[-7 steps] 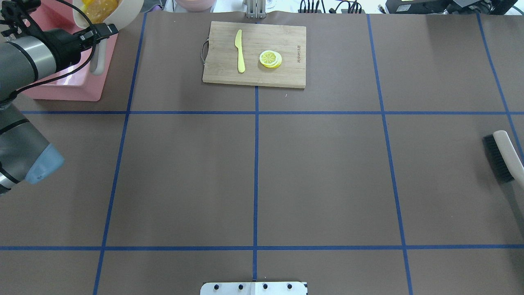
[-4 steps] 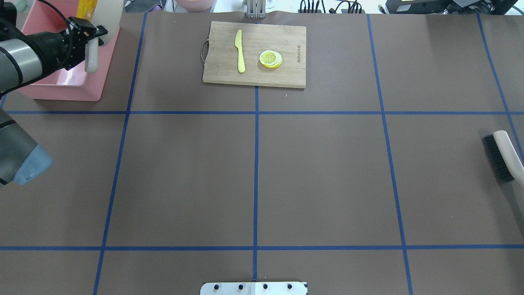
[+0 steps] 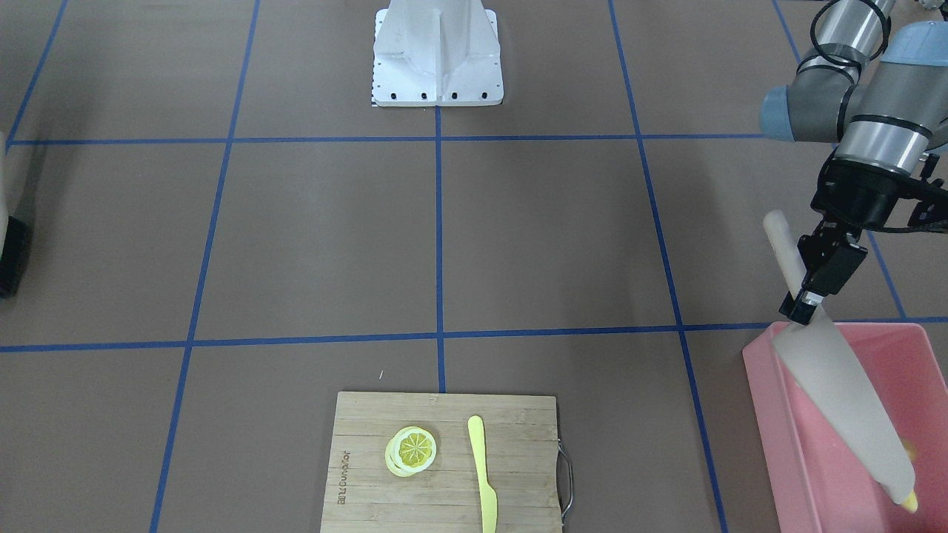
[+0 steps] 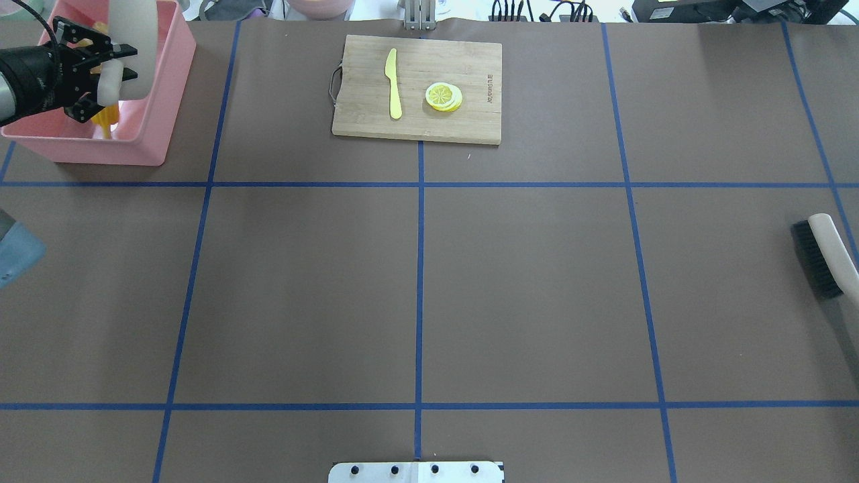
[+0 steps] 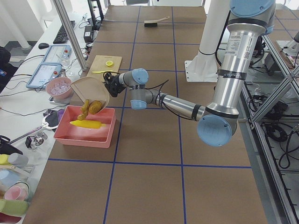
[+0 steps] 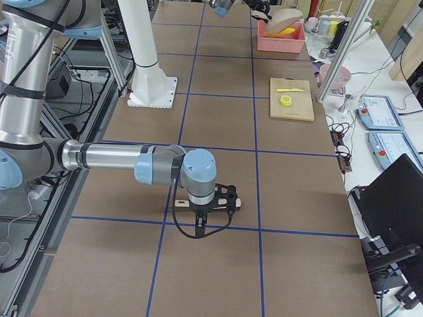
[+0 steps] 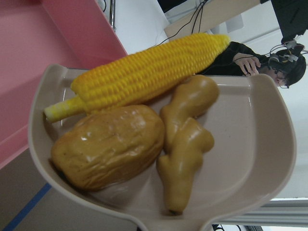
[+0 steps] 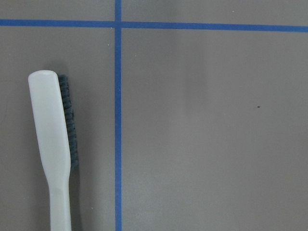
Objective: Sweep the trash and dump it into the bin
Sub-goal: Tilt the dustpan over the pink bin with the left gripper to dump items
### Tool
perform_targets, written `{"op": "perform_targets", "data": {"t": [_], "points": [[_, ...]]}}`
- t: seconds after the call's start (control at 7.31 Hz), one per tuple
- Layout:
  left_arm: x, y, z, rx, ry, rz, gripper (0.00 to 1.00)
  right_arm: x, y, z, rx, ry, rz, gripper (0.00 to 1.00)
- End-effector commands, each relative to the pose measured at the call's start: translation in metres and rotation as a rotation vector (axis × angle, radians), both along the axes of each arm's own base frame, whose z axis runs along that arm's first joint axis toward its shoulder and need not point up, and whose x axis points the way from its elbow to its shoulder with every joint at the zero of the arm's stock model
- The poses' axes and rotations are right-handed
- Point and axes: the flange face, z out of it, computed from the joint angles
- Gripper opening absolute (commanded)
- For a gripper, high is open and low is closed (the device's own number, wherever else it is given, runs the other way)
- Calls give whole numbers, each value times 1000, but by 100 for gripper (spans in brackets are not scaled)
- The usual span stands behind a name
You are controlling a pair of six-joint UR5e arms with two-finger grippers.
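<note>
My left gripper [image 4: 94, 75] [image 3: 809, 296] is shut on the handle of the beige dustpan [image 3: 844, 400] [image 4: 134, 40]. It holds the pan tilted steeply over the pink bin [image 4: 144, 144] [image 3: 785, 451]. In the left wrist view the yellow corn cob [image 7: 144, 72], the brown potato [image 7: 108, 144] and the tan ginger root [image 7: 185, 144] lie in the pan [image 7: 260, 144]. In the exterior left view the corn [image 5: 86, 124] shows low in the bin [image 5: 107, 135], with the potato [image 5: 96, 107] and the ginger at the pan's lip. My right gripper [image 6: 205, 206] hovers by the brush [image 6: 234, 201]; it is open.
A wooden cutting board [image 4: 416, 87] with a yellow knife [image 4: 392, 84] and a lemon slice [image 4: 443, 96] lies at the table's far middle. The brush [image 4: 822, 255] [image 8: 50, 154] lies flat near the table's right edge. The robot's base plate [image 4: 416, 472] is at the near edge.
My left gripper has swung left, further over the bin, and tipped the dustpan much steeper. The toys that showed in the pan from overhead are now mostly hidden. The brush has not moved.
</note>
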Motion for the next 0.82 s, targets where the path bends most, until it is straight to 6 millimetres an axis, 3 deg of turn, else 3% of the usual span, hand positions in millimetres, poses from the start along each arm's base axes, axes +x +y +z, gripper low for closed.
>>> {"op": "perform_targets", "data": {"t": [0.0,0.41,0.68], "points": [[-2,2,-2,-42,70,6,0,3,-1,-1,-4,-3,16,100],[-4,5,-14,-3,63,12,0,1,1,-1,-6,-26,22,100],[-3,11,-30,279,-204,64,0,1,2,6,-17,-30,23,100]]}}
